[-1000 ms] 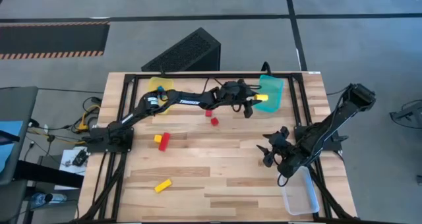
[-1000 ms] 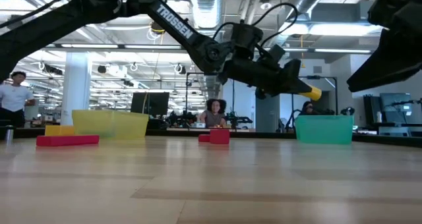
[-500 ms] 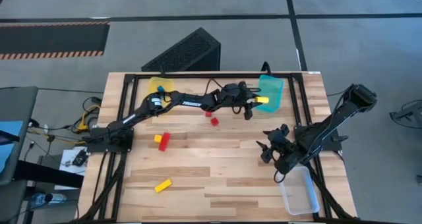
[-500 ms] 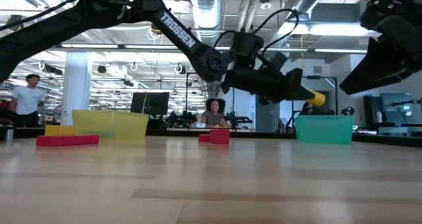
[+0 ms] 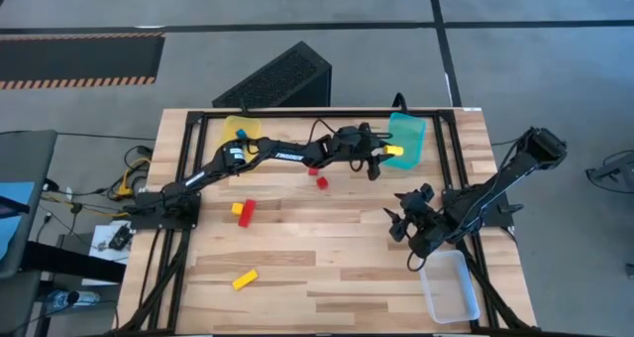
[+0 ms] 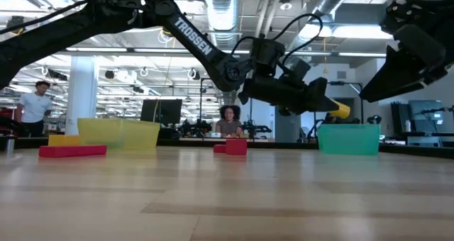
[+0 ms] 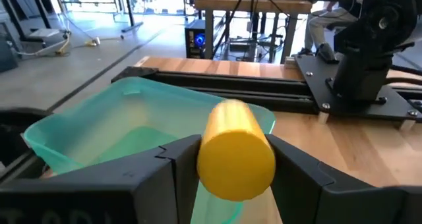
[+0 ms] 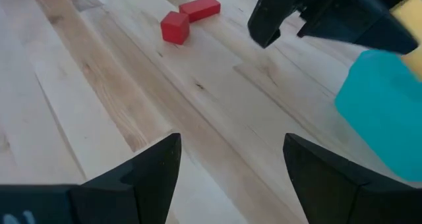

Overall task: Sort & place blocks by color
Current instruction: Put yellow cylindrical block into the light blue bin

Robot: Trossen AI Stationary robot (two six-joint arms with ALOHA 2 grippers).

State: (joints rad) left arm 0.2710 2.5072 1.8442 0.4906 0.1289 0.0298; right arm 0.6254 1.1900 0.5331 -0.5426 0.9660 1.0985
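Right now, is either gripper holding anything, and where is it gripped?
The left gripper holds a yellow block by its sides, one end sticking out toward the teal tray. The right gripper is open and holds nothing.

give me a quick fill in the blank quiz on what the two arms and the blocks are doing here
The left gripper is shut on a ____ cylinder block.
It holds that block above the ____ plastic tray.
The right gripper hangs with its fingers ____, holding nothing.
Two small ____ blocks lie on the wooden table ahead of it.

Missing words: yellow; teal; open; red
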